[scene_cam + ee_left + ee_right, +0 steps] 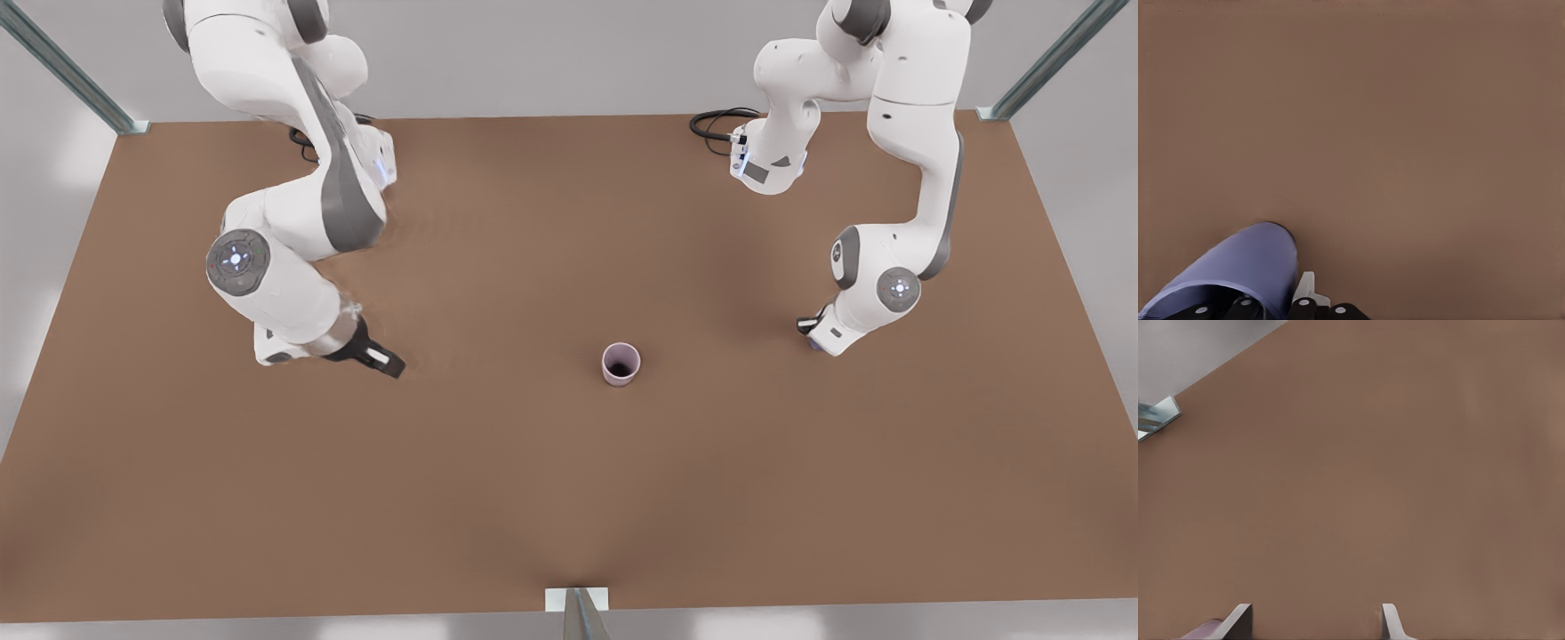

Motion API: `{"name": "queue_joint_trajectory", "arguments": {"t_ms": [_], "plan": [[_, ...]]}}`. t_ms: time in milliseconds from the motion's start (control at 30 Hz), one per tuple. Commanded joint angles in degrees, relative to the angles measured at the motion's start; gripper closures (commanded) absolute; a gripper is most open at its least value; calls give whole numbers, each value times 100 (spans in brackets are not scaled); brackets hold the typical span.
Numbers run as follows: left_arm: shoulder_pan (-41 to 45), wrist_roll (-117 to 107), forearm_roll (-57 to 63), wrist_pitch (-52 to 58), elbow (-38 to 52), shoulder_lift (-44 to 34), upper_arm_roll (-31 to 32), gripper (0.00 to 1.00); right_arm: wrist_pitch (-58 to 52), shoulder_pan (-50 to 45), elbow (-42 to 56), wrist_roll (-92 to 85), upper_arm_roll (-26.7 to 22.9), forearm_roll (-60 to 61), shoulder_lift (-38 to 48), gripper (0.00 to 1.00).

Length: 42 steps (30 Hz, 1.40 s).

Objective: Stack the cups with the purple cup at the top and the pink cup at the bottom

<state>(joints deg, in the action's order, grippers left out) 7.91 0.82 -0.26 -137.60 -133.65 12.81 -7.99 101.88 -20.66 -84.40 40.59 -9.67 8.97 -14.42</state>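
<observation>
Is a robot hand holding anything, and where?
The left gripper pinches the purple cup by its rim; the right gripper holds nothing.

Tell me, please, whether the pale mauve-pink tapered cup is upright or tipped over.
Upright: the pale mauve-pink tapered cup stands on the brown table, its round rim and dark inside facing up.

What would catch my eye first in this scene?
A lone pink cup stands upright in the middle of the brown table, between two big white arms. The left end effector, low at the front view's right, has the purple cup right against it. The right end effector, at the front view's left, hangs open.
</observation>
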Motion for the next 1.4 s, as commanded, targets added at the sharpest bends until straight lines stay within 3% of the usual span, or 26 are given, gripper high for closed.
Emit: {"name": "queue_joint_trajectory", "arguments": {"t_ms": [0,33,233,467,567,667,767,1000,1367], "plan": [[0,-116,-9,75,76,-33,-1,70,-915,746,-68,-4068,412,-1054,405,0],[0,-152,0,208,182,-42,-1,76,-1073,1643,-120,-4085,949,-924,642,0],[0,-424,0,356,401,-138,26,79,-1223,1952,187,-4103,897,-959,608,0],[1116,-2586,-18,2519,2976,468,87,79,-1785,2039,776,-4050,607,-1100,792,0],[1792,-3799,-202,2818,4075,1057,114,79,-1978,2031,794,-4041,572,-1047,845,0],[1819,-4362,-475,3108,4892,1417,482,79,-2233,2031,1049,-4041,466,-1047,871,0],[1995,-4783,-405,3152,5121,1408,869,79,-2559,2039,1066,-4050,369,-1134,845,0],[2759,-4766,184,2897,5385,1602,878,79,-2568,2039,1189,-4041,369,-1064,854,0],[3190,-5188,219,2220,5341,1918,869,79,-2497,2057,1260,-4050,369,-1055,783,0]]}}
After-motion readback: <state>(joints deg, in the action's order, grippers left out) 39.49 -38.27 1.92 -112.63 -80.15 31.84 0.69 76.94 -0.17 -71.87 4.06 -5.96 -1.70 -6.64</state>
